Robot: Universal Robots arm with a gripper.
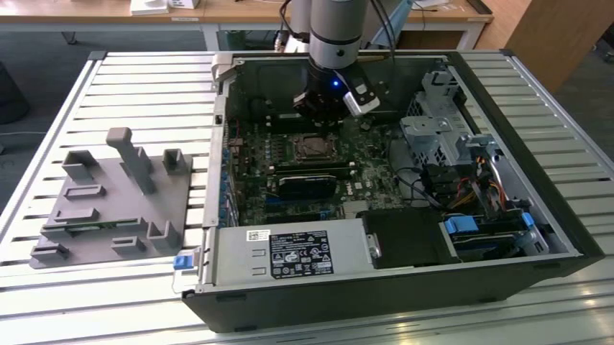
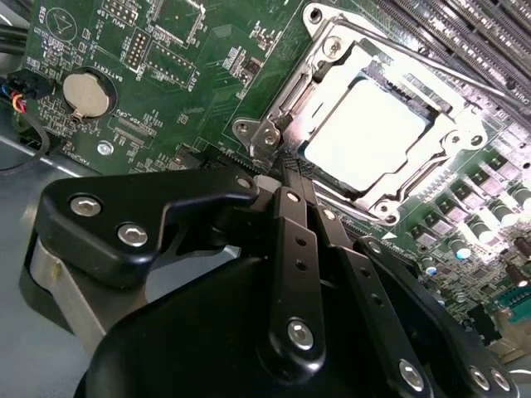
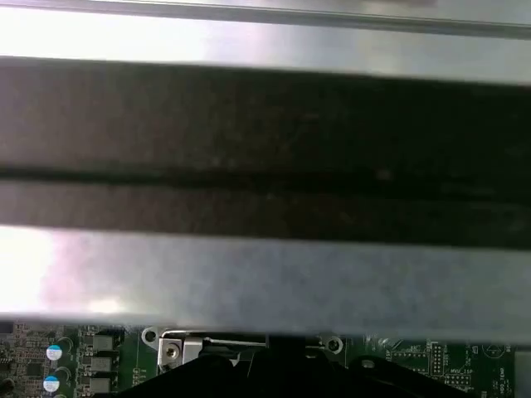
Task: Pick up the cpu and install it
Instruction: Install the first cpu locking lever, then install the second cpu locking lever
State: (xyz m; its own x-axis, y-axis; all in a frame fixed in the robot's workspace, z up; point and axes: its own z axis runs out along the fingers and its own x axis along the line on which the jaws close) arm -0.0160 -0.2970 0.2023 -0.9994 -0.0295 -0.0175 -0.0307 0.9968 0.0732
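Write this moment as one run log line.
cpu: seated in motherboard socket | gripper: shut, empty, at socket edge | case: open

Harsh glare on the cpu (image 2: 369, 133); sharp foreground end effector (image 2: 286, 178).

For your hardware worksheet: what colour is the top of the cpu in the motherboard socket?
Silvery-white, glaring under the light; the cpu shows best in the second wrist view.
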